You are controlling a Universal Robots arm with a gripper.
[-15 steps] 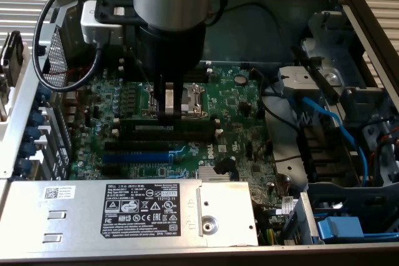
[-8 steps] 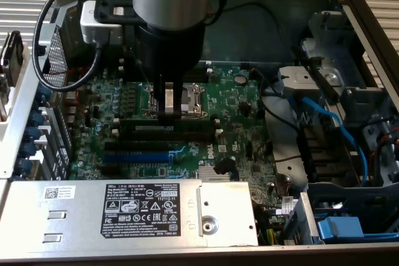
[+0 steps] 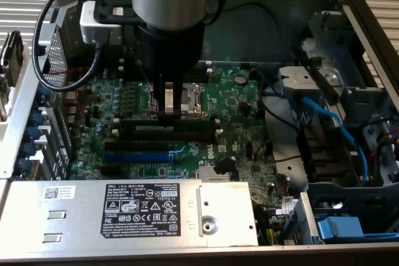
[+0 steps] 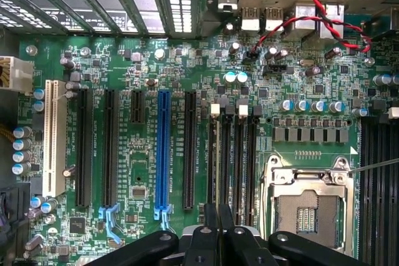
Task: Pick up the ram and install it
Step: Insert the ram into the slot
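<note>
The ram (image 3: 187, 126) is a long dark-green stick with a pale label. It stands on edge along a black slot on the motherboard (image 3: 237, 101), just in front of the CPU socket (image 3: 187, 95). My gripper (image 3: 169, 115) comes straight down onto its middle, fingers shut on its top edge. In the wrist view the gripper (image 4: 217, 225) pinches a thin pale tan edge in line with the black slots with white end clips (image 4: 215, 109). Whether the ram is fully seated I cannot tell.
A blue slot (image 3: 134, 156) and more black slots lie nearer the silver power supply (image 3: 124, 210). Blue cables (image 3: 330, 123) and a drive bracket crowd the exterior view's right. Case walls ring the board. A red and black wire (image 4: 312, 20) loops near the rear ports.
</note>
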